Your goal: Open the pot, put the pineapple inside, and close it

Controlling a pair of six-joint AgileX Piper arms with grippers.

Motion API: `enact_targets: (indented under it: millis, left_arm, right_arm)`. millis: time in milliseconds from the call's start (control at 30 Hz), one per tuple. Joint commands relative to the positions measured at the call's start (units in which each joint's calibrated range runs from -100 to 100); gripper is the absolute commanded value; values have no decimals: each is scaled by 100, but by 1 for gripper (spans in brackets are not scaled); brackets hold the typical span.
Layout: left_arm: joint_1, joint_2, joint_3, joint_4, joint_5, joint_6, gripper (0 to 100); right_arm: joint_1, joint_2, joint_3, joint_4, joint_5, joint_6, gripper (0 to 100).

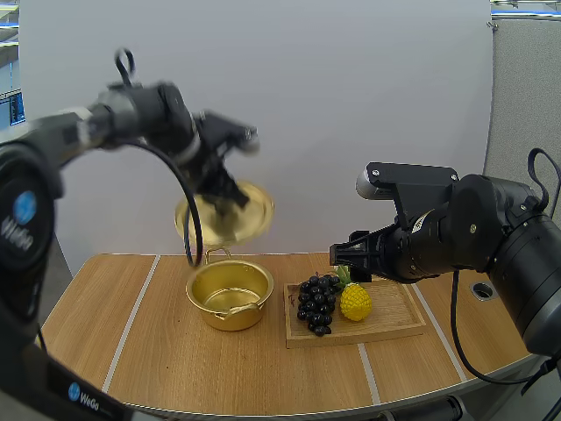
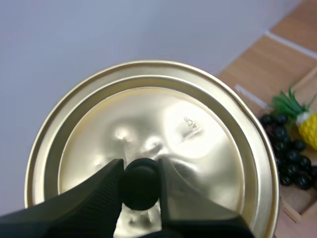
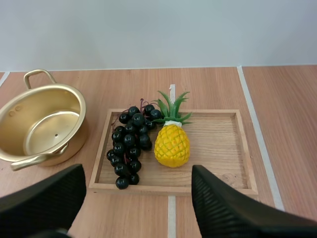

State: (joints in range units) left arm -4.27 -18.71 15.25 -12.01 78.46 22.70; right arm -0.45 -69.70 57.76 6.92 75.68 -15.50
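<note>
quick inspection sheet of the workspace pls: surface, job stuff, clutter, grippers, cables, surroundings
surface: wooden table, pale strips across it
job's things: pot open and empty on the table; lid held up in the air, tilted; pineapple on the wooden tray beside the pot
clutter: grapes on the tray, between pineapple and pot
grippers: left gripper shut on the lid's knob; right gripper open, hovering by the tray
cables: nothing seen on the table
surroundings: plain pale wall behind the table

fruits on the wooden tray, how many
2: a bunch of grapes at the tray's end nearest the pot, and a pineapple beside it, toward the middle. None looks hidden.
</note>
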Motion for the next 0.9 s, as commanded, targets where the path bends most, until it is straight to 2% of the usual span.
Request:
enact_targets:
  millis: [0, 233, 433, 700, 867]
  left_arm:
    - [-14, -742, -1069, 300, 77, -300, 0]
    - [-14, -1119, -3176, 795, 24, -751, 0]
    - [-14, -1017, -4516, 847, -15, -853, 0]
    - [-14, -1017, -4816, 859, -609, -824, 0]
    - [-14, -1017, -4816, 859, -762, -824, 0]
  right_arm:
    - [-27, -14, -47, 11, -110, -46, 100]
    - [-27, -14, -47, 11, -110, -46, 100]
    - [-27, -14, -47, 11, -110, -46, 100]
    - [-27, 112, -47, 81, -839, -46, 100]
    - [-27, 812, -47, 82, -1457, -46, 100]
